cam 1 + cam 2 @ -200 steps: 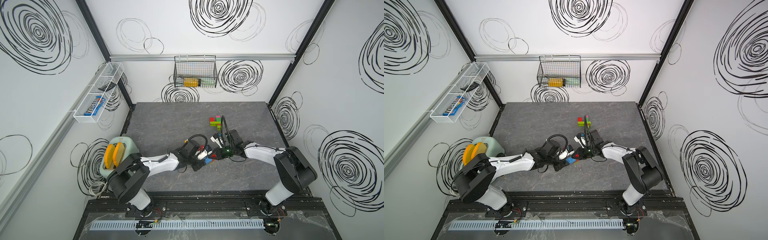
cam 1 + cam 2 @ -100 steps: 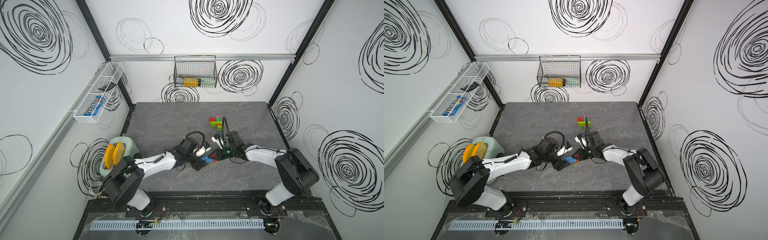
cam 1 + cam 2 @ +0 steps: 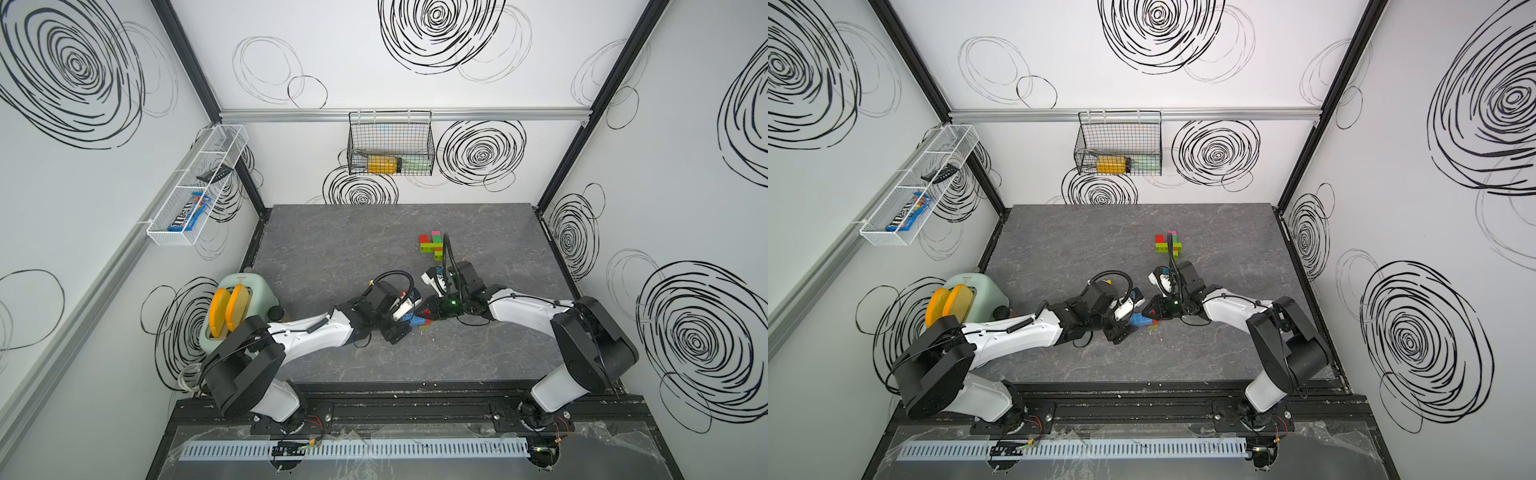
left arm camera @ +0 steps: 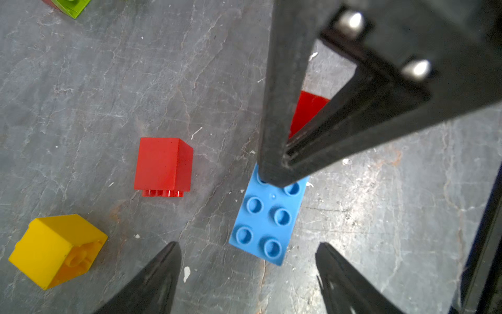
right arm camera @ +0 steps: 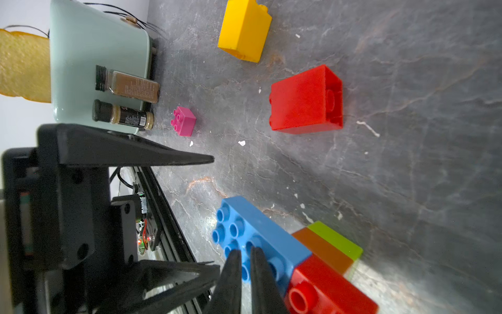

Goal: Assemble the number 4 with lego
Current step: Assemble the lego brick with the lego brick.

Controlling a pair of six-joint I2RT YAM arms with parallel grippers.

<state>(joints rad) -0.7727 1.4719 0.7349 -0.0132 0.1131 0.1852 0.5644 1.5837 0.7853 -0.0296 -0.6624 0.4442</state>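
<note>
A blue lego brick (image 4: 267, 217) lies studs-up on the table, joined at its far end to red (image 5: 326, 288), orange and lime green bricks (image 5: 336, 239). My right gripper (image 5: 245, 251) is all but shut, only a thin slit between its tips, and presses on the blue brick's studs. My left gripper (image 4: 247, 250) stands open just short of the blue brick's near end, holding nothing. In both top views the two grippers (image 3: 409, 320) (image 3: 426, 313) meet over this blue brick (image 3: 1139, 320). Loose red (image 4: 163, 165), yellow (image 4: 57, 250) and pink (image 5: 184, 121) bricks lie nearby.
A small built cluster of red, lime green and pink bricks (image 3: 432, 246) sits further back on the table. A mint toaster (image 3: 239, 299) with bread slices stands at the left edge, two spice bottles (image 5: 127, 87) beside it. A wire basket (image 3: 390, 143) and a white shelf (image 3: 195, 187) hang on the walls.
My left gripper has opened, let go of the blue brick and drawn back a little. My right gripper stays pressed on the brick, its jaws parting by a sliver.
</note>
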